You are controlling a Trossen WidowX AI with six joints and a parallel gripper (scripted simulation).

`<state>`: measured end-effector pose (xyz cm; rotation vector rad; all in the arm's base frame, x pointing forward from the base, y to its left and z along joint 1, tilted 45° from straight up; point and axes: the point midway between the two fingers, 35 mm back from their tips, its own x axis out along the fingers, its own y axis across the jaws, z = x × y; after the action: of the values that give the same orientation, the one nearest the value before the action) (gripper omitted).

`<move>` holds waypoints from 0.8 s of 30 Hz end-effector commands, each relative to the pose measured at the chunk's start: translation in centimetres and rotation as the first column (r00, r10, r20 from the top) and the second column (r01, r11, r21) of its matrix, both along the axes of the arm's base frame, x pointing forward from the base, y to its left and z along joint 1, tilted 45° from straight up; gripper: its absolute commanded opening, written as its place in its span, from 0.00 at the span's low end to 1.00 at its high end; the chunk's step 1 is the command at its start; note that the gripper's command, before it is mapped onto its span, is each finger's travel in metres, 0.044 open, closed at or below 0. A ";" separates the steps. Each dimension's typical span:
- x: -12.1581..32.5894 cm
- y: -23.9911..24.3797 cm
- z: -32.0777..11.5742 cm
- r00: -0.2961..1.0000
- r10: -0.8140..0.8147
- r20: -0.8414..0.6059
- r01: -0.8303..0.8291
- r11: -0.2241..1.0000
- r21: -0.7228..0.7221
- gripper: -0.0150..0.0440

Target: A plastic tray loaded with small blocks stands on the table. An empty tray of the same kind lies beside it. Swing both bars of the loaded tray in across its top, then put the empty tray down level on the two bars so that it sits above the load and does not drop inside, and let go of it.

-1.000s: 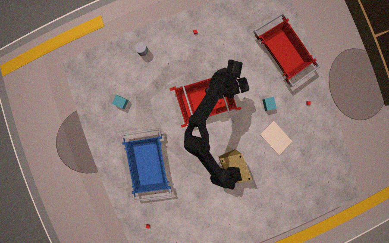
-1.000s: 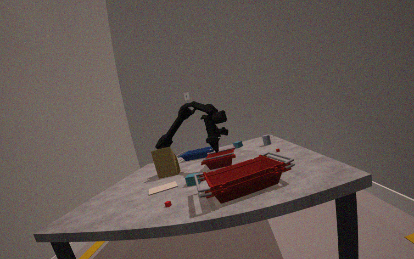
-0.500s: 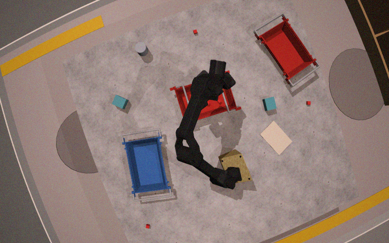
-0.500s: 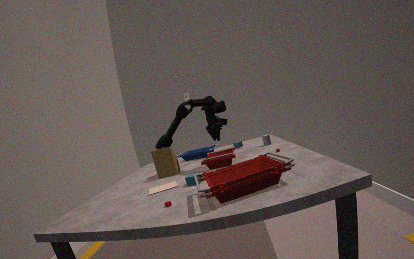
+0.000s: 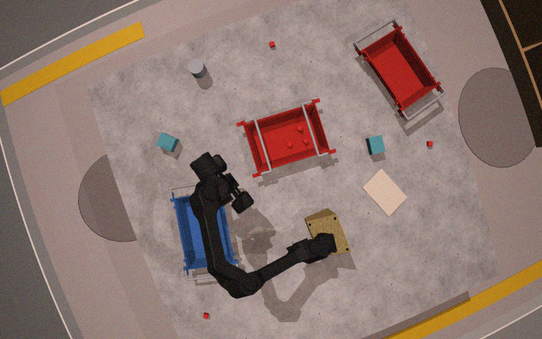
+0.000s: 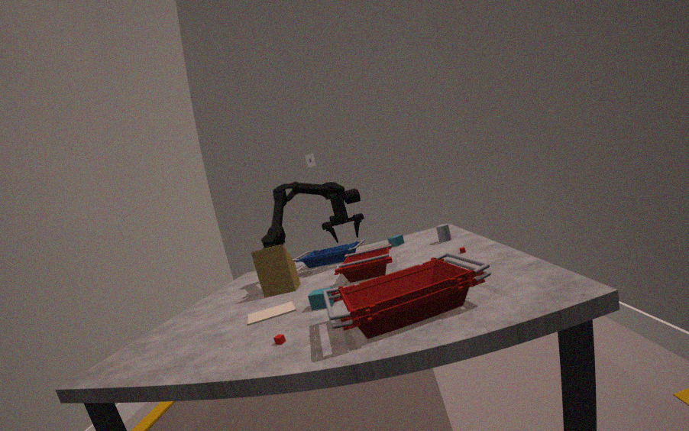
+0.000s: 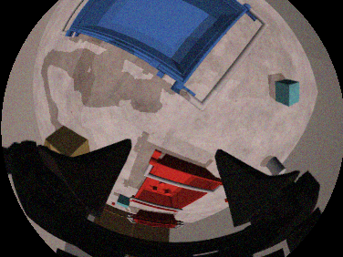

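The loaded red tray [image 5: 286, 137] stands mid-table with small red blocks [image 5: 297, 137] inside. Its two wire bars [image 5: 259, 139] [image 5: 310, 130] lie in across its top. An empty red tray [image 5: 399, 70] lies at the far right, with its own bars out over its ends. My gripper [image 5: 208, 167] is open and empty. It hangs high above the table by the near end of a blue empty tray [image 5: 199, 231], well to the left of the loaded tray. In the wrist view the open fingers frame the loaded tray [image 7: 173, 187] in the distance, with the blue tray [image 7: 155, 18] above them.
Two teal cubes [image 5: 167, 142] [image 5: 375, 144], a grey cylinder [image 5: 196, 67], a cream flat plate [image 5: 384, 192] and loose small red cubes [image 5: 271, 44] [image 5: 429, 143] [image 5: 205, 315] lie about. The arm stands on a yellow block [image 5: 327, 231].
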<state>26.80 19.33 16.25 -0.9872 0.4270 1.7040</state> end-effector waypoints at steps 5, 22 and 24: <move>-11.2 3.7 4.0 0.687 0.526 0.502 -0.600 0.800 -0.017 1.00; -14.7 5.6 3.3 0.481 0.604 0.635 -0.739 0.669 -0.077 1.00; -14.8 6.3 2.7 0.481 0.605 0.635 -0.739 0.669 -0.077 1.00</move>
<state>12.18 24.85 20.21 -1.6127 -0.7072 1.8810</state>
